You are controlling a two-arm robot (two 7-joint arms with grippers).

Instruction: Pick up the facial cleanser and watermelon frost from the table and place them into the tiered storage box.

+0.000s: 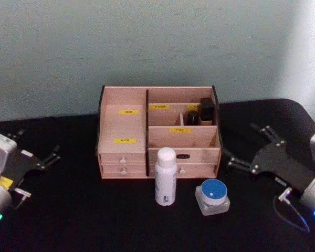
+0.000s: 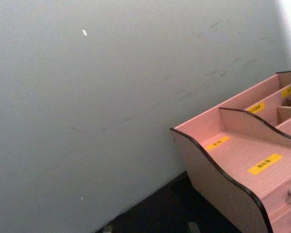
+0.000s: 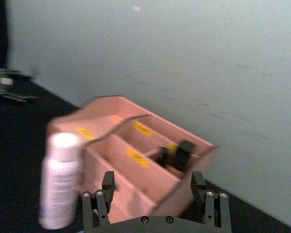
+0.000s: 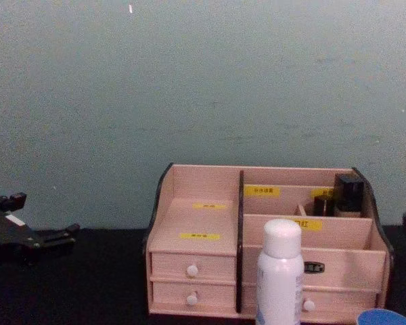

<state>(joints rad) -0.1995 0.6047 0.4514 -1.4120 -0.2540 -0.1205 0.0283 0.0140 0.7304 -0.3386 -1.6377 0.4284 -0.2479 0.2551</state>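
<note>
The tiered storage box [image 1: 126, 128] is a light pink wooden organiser with yellow labels and small drawers, standing at the back middle of the black table. It also appears in the left wrist view [image 2: 233, 160], right wrist view [image 3: 131, 145] and chest view [image 4: 203, 237]. Just in front of it stand a white bottle with a rounded cap [image 1: 166, 176] [image 4: 279, 277] [image 3: 59, 179] and a low clear jar with a blue lid [image 1: 212, 196]. I cannot tell which is the facial cleanser and which the watermelon frost. My left gripper [image 1: 35, 147] [image 4: 37, 218] rests open at the far left. My right gripper [image 1: 248, 146] [image 3: 155, 196] is open at the right, holding nothing.
Dark small containers [image 1: 205, 110] sit in the box's back right compartment. A pale wall [image 1: 157, 42] rises right behind the box. Bare black tabletop [image 1: 79, 210] lies between each gripper and the two items.
</note>
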